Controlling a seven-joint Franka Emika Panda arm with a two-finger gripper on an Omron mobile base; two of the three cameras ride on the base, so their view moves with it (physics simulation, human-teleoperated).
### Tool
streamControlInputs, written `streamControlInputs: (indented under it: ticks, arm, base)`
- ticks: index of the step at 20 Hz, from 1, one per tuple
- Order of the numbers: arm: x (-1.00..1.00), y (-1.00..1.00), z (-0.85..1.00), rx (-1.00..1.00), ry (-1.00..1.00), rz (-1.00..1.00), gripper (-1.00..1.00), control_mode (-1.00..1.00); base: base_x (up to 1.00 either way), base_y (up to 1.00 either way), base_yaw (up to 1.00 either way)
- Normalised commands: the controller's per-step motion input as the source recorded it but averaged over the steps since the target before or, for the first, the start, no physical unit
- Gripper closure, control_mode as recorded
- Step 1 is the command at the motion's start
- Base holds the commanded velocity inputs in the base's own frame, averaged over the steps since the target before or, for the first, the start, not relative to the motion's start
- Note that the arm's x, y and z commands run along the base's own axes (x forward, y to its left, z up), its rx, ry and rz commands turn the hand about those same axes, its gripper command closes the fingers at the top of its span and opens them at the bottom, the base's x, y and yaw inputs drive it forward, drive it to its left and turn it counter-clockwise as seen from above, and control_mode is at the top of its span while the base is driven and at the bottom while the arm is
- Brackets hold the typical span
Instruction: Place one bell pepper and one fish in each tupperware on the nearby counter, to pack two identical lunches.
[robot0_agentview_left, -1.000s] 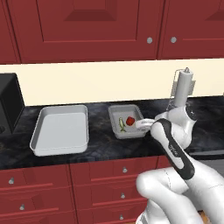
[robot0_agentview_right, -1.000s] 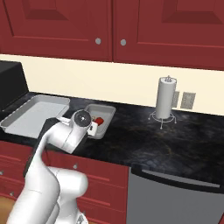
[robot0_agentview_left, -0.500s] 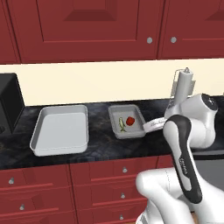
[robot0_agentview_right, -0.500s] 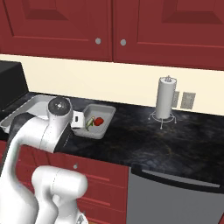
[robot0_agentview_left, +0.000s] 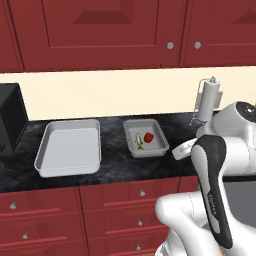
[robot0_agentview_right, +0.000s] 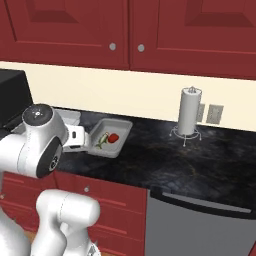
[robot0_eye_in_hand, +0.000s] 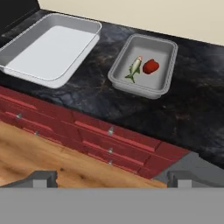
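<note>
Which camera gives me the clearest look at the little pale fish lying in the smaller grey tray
The hand view: it looks down into the smaller light-grey rectangular tray, so the slender pale fish shows full length beside the glossy red pepper. The left base view shows the fish tiny; the right base view shows it small, at a slant.

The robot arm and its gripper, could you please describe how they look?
The arm is glossy white with rounded, bulbous links and dark grey to black joint sections and end caps. No cables show, but a dark link bears small pale lettering. The gripper ends in two small dark grey, blocky fingertips.
</note>
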Motion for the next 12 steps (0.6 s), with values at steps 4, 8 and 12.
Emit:
streamControlInputs:
  ticks: [4,8,12]
  arm:
    - [0.00,0.00,0.00,0.00,0.00,0.00,-1.00,1.00]
    - [0.00,0.00,0.00,0.00,0.00,0.00,-1.00,1.00]
    - [0.00,0.00,0.00,0.00,0.00,0.00,-1.00,1.00]
  base:
    - [-0.77,0.10,0.00]
    - [-0.01,1.00,0.00]
    - [0.02,1.00,0.00]
